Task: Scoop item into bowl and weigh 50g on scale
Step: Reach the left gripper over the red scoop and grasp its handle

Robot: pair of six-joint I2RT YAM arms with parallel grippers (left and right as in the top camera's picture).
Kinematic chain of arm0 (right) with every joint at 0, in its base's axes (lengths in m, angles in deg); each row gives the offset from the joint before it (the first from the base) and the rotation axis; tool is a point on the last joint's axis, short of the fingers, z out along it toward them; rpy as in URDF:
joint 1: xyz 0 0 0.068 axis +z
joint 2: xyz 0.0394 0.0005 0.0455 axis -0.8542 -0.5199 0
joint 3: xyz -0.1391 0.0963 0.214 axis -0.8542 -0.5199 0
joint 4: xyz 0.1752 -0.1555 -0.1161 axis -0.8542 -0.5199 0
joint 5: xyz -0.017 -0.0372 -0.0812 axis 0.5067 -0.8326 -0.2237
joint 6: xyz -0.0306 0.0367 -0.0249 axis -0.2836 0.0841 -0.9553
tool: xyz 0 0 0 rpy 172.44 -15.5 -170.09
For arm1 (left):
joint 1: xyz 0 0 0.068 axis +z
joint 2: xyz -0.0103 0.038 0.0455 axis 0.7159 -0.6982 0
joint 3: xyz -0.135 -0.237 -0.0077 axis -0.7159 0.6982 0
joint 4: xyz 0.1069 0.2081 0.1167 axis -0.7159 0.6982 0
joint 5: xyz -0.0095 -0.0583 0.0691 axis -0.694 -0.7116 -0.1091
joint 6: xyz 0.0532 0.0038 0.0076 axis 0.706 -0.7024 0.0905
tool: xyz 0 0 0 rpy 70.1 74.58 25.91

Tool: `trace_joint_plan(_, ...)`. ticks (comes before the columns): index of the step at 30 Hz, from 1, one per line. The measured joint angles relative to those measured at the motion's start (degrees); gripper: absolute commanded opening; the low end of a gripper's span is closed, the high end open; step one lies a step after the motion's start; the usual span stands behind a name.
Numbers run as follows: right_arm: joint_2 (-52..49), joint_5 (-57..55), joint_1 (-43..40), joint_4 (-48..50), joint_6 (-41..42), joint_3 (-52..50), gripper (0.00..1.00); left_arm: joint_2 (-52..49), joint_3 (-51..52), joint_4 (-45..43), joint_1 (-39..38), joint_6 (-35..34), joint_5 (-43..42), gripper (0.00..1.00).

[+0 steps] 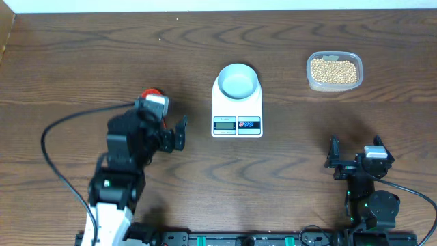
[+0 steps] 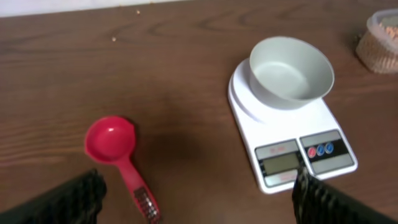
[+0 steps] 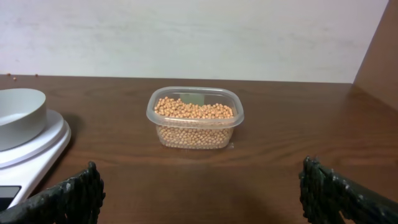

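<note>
The left arm reaches in from the near left edge of the dark wooden bench, its wrist turned right toward the middle. The left jaws are spread wide, over bare wood. A red plastic measuring scoop lies flat just ahead of them, cup away and handle pointing back at the wrist; from overhead only a red sliver of it shows past the arm.

The right arm sits low at the near right edge, pointing at the far side, and the right jaws are spread wide too.

The small tan-yellow round beans fill a clear rounded-rectangular plastic tub at the far right of the bench – straight ahead of the right jaws but well apart from them.

The flat white rectangular digital scale stands at centre, its display facing the near edge – the small round pale blue bowl rests on its platform. The scale lies between the left jaws and the tub.
</note>
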Motion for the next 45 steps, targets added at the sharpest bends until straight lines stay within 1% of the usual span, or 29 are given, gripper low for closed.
trace_joint_plan(3,0.0,0.0,0.0,0.0,0.0,0.0,0.99,-3.8,-4.9,4.4,1.0,-0.1,-0.9,0.98)
trace_joint_plan(5,0.0,0.0,0.0,0.0,0.0,0.0,0.99,-8.3,-10.3,8.7,2.9,-0.1,-2.2,0.98)
trace_joint_plan(7,0.0,0.0,0.0,0.0,0.0,0.0,0.99,-11.4,-13.9,11.1,4.5,-0.1,-3.5,0.98)
trace_joint_plan(13,0.0,0.0,0.0,0.0,0.0,0.0,0.99,-24.3,-25.8,20.0,11.6,-0.1,-7.9,0.98)
trace_joint_plan(15,0.0,0.0,0.0,0.0,0.0,0.0,0.99,-28.9,-28.9,23.5,14.2,-0.1,-8.9,0.98)
trace_joint_plan(17,0.0,0.0,0.0,0.0,0.0,0.0,0.99,-32.9,-31.1,24.9,16.3,-0.1,-9.5,0.98)
trace_joint_plan(20,0.0,0.0,0.0,0.0,0.0,0.0,0.99,-38.3,-32.4,23.7,19.4,-0.1,-10.3,0.98)
trace_joint_plan(23,0.0,0.0,0.0,0.0,0.0,0.0,0.99,-41.4,-32.4,22.6,21.3,-0.1,-10.4,0.98)
trace_joint_plan(30,0.0,0.0,0.0,0.0,0.0,0.0,0.99,-44.5,-32.4,16.6,22.2,-0.1,-10.2,0.98)
trace_joint_plan(31,0.0,0.0,0.0,0.0,0.0,0.0,0.99,-45.1,-32.5,15.8,22.2,-0.1,-10.2,1.0)
trace_joint_plan(36,0.0,0.0,0.0,0.0,0.0,0.0,0.99,-49.1,-32.5,13.2,22.2,-0.1,-9.8,0.89)
trace_joint_plan(40,0.0,0.0,0.0,0.0,0.0,0.0,0.99,-52.7,-32.5,12.7,22.2,-0.1,-8.3,0.88)
trace_joint_plan(44,0.0,0.0,0.0,0.0,0.0,0.0,0.99,-55.6,-32.5,12.6,22.2,-0.1,-7.1,0.82)
trace_joint_plan(45,0.0,0.0,0.0,0.0,0.0,0.0,0.99,-56.2,-32.5,12.6,22.2,-0.1,-7.0,0.79)
